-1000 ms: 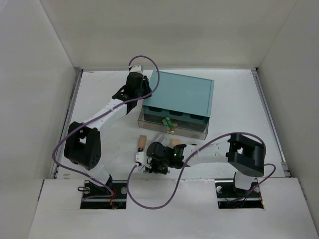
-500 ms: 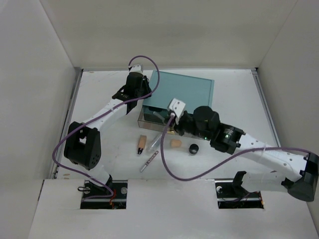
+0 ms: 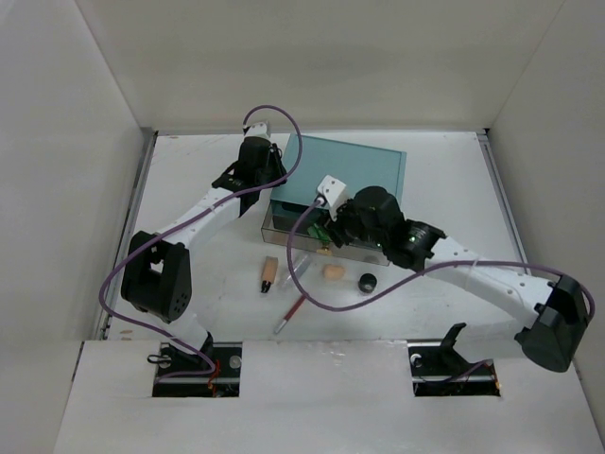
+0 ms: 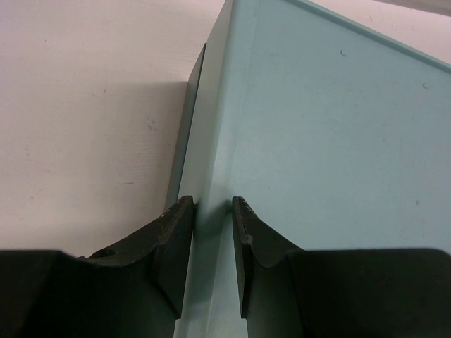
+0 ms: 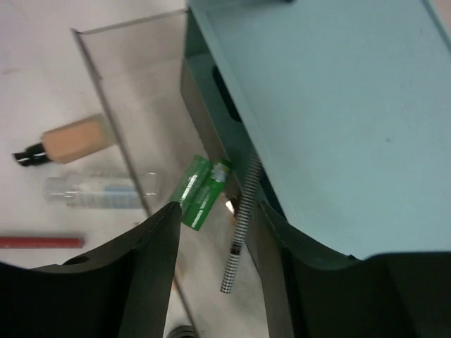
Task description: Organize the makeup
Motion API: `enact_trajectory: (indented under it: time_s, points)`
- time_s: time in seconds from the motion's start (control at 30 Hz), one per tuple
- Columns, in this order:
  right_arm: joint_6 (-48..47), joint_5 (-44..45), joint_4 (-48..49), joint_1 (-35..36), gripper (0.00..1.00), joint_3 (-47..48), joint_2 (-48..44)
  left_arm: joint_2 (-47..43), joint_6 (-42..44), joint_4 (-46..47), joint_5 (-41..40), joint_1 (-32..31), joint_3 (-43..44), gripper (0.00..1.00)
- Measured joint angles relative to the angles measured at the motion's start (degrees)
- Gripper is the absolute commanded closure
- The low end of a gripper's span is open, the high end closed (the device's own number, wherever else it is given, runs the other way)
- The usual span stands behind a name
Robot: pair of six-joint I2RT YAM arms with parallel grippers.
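Pinching a wall of the large teal box, apparently to steady it, the left gripper is clenched while the right gripper hangs released and empty over the clear plastic drawer holding green tubes and a checkered grey pencil; a tan tube lies outside.

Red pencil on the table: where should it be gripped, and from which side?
Grip the red pencil at its middle, coming straight down from above with the jaws closing across its length. It lies flat on the table, thin and straight, so only its sides offer a hold.
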Motion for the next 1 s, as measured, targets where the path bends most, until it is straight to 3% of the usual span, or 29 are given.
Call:
enact_trajectory:
  time_s: [0.23, 0.43, 0.73, 1.0]
  points:
    - [-3.5, -3.0, -1.7, 12.3, 0.33, 0.0, -4.9, 0.0, 0.0, 0.0, 0.0, 0.0, 0.0, 0.76]
    - [-6.3, -10.3, -5.3, 21.7, 0.28, -0.2, 2.8, -0.1, 0.0, 0.0, 0.0, 0.0, 0.0, 0.76]
    - [-8.2, -12.5, -8.5, 22.4, 0.22, -0.3, 18.3, -0.5, 0.0, -0.6, 0.0, 0.0, -0.2, 0.76]
    - [-9.4, -8.1, -5.8, 23.0, 0.26, -1.2, 24.5, -1.1, 0.0, -1.1, 0.0, 0.0, -0.6, 0.76]
